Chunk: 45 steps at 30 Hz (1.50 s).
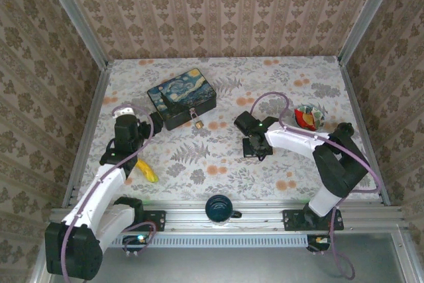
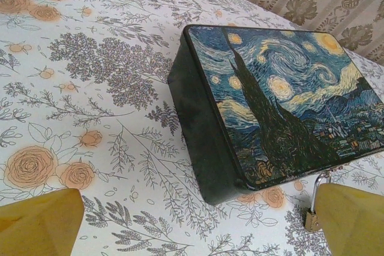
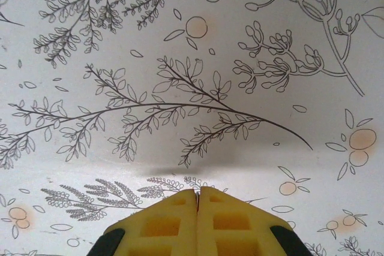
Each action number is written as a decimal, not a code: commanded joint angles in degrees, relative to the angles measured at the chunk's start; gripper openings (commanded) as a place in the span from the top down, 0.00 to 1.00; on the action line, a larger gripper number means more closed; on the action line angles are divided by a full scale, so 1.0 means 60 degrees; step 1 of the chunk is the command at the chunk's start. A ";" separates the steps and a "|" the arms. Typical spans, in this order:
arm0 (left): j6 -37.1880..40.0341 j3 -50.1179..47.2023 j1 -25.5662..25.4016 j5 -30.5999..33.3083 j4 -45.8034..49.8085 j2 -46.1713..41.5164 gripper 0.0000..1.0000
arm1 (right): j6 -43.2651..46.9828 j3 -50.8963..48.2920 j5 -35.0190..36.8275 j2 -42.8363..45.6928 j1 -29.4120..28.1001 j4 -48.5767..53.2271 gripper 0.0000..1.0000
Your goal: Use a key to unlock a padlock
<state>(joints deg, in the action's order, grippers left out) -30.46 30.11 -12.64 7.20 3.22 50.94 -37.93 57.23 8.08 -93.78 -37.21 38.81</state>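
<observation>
The tiny gold padlock point(image 2: 312, 220) hangs by its thin silver loop on the front of the blue painted tin box point(image 2: 282, 100), half hidden by a soft yellow finger point(image 2: 354, 220). The left gripper point(image 2: 198, 226) stands wide apart beside the box. The right gripper point(image 3: 198, 205) is pressed together above the flowery desk point(image 3: 180, 58).

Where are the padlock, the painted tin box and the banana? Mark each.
padlock point(image 1: 197, 124), top external view, brass body.
painted tin box point(image 2: 282, 100), left wrist view, middle of lid.
banana point(image 1: 148, 173), top external view, its middle.
</observation>
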 commanded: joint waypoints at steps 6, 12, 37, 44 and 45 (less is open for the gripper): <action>-0.0125 0.0713 -0.0268 -0.0886 0.0249 0.0171 0.03 | -0.0423 -0.0046 -0.0392 0.0754 0.0046 -0.0264 1.00; -0.0263 0.0879 -0.2171 -0.0195 -0.0103 0.0772 0.00 | -0.0775 -0.0039 -0.0609 0.1164 0.0050 -0.1049 1.00; -0.0138 0.1859 -0.5865 -0.2466 -0.3042 0.4637 0.39 | -0.1734 -0.0369 -0.1793 0.1492 0.0050 -0.4007 1.00; -0.0227 0.1925 -0.5820 -0.2641 -0.3066 0.4977 0.56 | -0.1764 -0.0364 -0.1927 0.1538 0.0051 -0.4095 1.00; -0.0226 0.1940 -0.5796 -0.2689 -0.3064 0.5039 0.57 | -0.1764 -0.0355 -0.1943 0.1538 0.0057 -0.4098 1.00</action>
<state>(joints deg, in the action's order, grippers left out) -31.88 40.25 -47.59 -7.25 -13.80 80.16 -47.42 55.33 -2.42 -85.23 -37.10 14.98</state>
